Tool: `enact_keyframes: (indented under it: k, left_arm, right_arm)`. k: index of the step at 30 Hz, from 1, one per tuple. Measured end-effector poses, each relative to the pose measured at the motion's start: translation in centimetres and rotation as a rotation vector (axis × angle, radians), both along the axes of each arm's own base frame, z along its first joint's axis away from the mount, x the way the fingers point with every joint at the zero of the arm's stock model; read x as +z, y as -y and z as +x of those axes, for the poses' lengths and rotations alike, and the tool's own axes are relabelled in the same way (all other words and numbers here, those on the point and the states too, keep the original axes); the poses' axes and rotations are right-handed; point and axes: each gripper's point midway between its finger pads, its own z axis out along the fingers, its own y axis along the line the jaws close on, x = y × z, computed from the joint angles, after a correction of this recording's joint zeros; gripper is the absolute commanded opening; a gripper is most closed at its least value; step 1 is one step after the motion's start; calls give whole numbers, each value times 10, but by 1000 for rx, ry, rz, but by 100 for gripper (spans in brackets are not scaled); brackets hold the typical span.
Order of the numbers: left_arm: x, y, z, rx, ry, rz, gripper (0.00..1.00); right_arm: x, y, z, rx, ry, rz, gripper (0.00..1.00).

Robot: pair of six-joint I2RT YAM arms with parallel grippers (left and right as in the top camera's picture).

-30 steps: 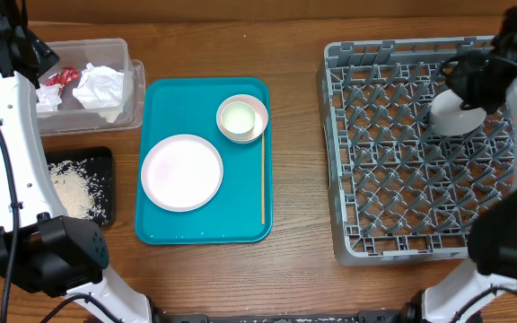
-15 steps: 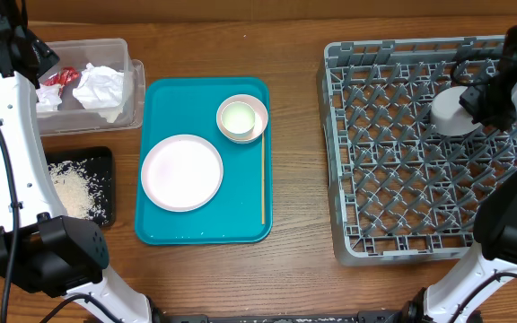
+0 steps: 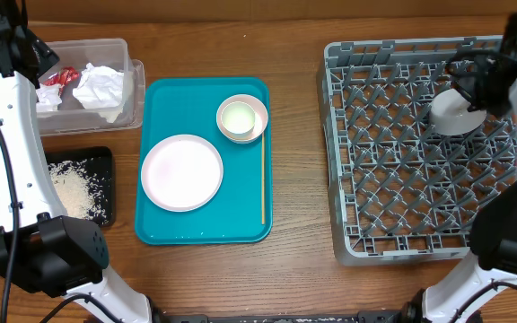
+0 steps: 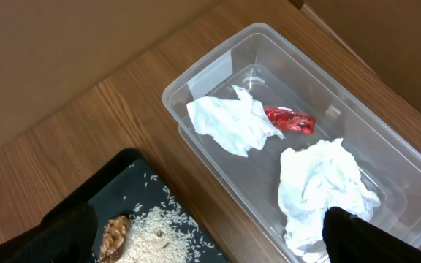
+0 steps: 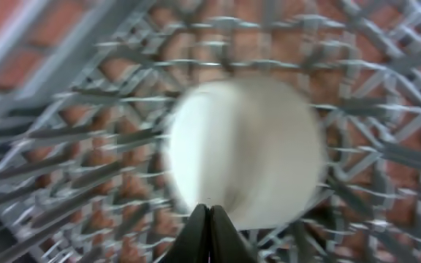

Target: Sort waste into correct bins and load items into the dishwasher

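Where wood-grain table (image 3: 294, 135) spreads, a grey dish rack (image 3: 402, 179) rests.

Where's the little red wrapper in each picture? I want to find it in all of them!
Overhead: the red wrapper is at the top left, inside the clear tub, beside the crumpled napkins.
Left wrist: the red wrapper is right of the middle, on the tub's floor between two napkins.
Right wrist: not in it; that view looks down into the grey rack.
Shared landmark: the clear tub, in the overhead and left wrist views.
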Motion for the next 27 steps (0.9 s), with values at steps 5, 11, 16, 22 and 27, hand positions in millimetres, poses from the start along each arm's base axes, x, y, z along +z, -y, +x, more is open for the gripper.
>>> enact_keyframes:
  k: [5, 11, 16, 22, 27]
  left_arm:
    - [0, 0, 0, 0, 0, 0, 100]
    - [0, 0, 0, 0, 0, 0, 100]
    - [0, 0, 0, 0, 0, 0, 100]
    - [0, 0, 0, 0, 0, 0, 100]
    - [0, 0, 0, 0, 0, 0, 100]
  right_arm:
    - [-15, -9, 4, 18, -29, 19, 4]
    - [-47, 3, -2, -45, -127, -9, 4]
    - [-47, 18, -15, -113, -179, -84, 4]
    - [-31, 31, -30, -191, -227, -144, 4]
    - [1, 39, -24, -230, -174, -174, 4]
